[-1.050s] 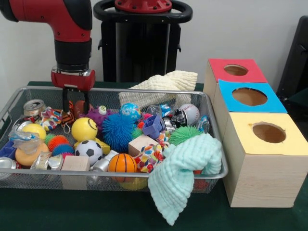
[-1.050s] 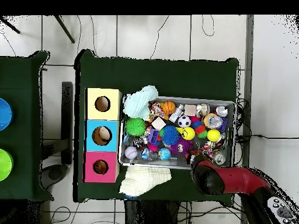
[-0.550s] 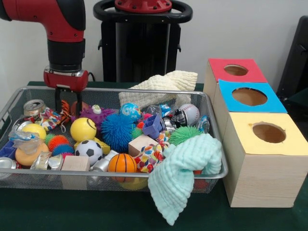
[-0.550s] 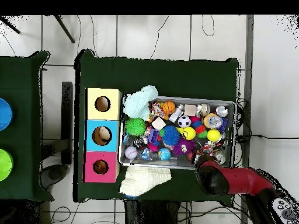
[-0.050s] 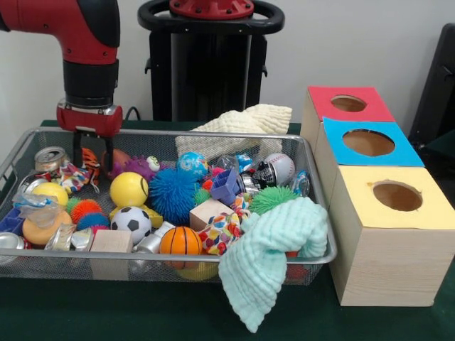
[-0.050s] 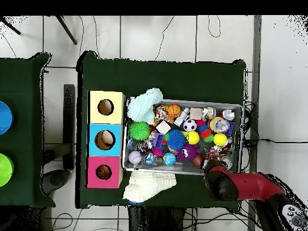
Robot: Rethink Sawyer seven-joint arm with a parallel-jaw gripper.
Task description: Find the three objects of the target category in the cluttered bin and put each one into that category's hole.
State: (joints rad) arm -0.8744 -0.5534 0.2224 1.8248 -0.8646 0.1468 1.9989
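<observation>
Pincer has shifted left in the front view, over bin, nothing held.

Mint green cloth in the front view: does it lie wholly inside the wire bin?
No: the mint green cloth is draped over the wire bin's near rim, and part of it hangs down outside toward the table.

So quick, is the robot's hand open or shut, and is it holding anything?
Hand: open, two fingers apart, reaching down into the wire bin at its far left corner in the front view; it does not appear to be holding anything.
</observation>
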